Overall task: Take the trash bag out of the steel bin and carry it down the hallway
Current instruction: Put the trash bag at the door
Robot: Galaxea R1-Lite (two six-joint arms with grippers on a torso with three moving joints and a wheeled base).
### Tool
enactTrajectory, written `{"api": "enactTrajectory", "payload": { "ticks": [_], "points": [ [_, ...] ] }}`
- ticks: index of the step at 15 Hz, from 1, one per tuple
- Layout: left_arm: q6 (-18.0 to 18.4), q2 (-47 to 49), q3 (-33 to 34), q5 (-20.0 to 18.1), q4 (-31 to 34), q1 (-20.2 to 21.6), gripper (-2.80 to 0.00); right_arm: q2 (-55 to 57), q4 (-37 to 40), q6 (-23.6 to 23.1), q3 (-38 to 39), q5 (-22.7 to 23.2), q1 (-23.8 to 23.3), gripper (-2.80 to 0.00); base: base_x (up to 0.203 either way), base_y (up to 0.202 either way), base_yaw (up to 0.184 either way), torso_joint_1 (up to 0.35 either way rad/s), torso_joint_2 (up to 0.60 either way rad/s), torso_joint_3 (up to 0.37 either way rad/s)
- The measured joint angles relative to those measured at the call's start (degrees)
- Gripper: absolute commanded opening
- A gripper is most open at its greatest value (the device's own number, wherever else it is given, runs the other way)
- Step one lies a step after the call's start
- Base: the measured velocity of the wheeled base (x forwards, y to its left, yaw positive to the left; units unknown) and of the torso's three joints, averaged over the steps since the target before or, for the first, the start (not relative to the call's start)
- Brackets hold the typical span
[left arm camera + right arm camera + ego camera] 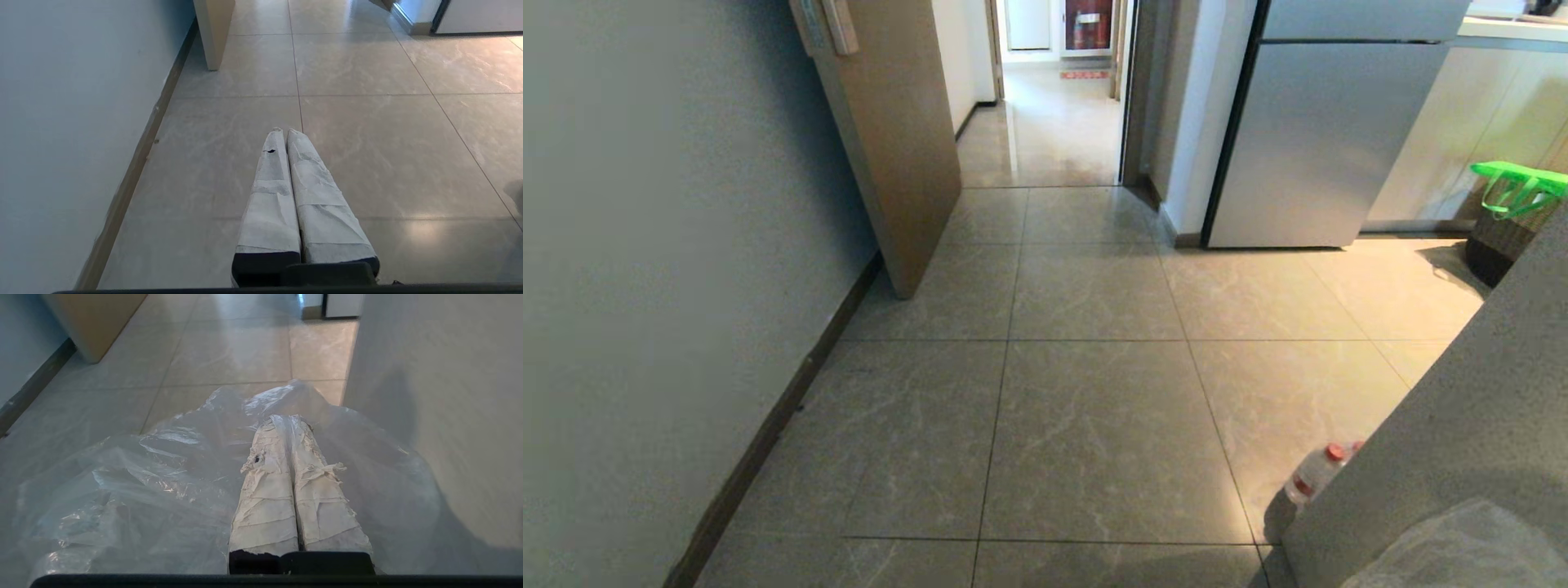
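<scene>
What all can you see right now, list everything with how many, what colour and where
trash bag: one, clear, pinched by the right tool, draped around it
bottles: two caps showing, red, by the grey wall's corner at lower right
fridge: one, silver, ahead on the right
door: one, tan wood, open on the left
basket: one, dark with green handles, far right
hallway: glossy tiles beyond the doorway
floor: grey-beige tiles
left tool: one, white-wrapped, shut, empty
right tool: one, white-wrapped, shut on the bag
</scene>
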State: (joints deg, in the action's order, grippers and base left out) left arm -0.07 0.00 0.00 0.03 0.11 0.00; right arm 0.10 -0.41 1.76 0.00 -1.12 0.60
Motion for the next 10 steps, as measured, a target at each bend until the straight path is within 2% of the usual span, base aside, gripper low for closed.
{"api": "enactTrajectory", "payload": {
  "ticks": [10],
  "points": [
    [0.02,0.00,0.00,-0.02,-0.04,0.00,-2.80,0.00,0.00,-0.01,0.00,-0.02,0.00,-2.80,0.191,0.000,0.001,0.003,0.00,0.003]
  ]
}}
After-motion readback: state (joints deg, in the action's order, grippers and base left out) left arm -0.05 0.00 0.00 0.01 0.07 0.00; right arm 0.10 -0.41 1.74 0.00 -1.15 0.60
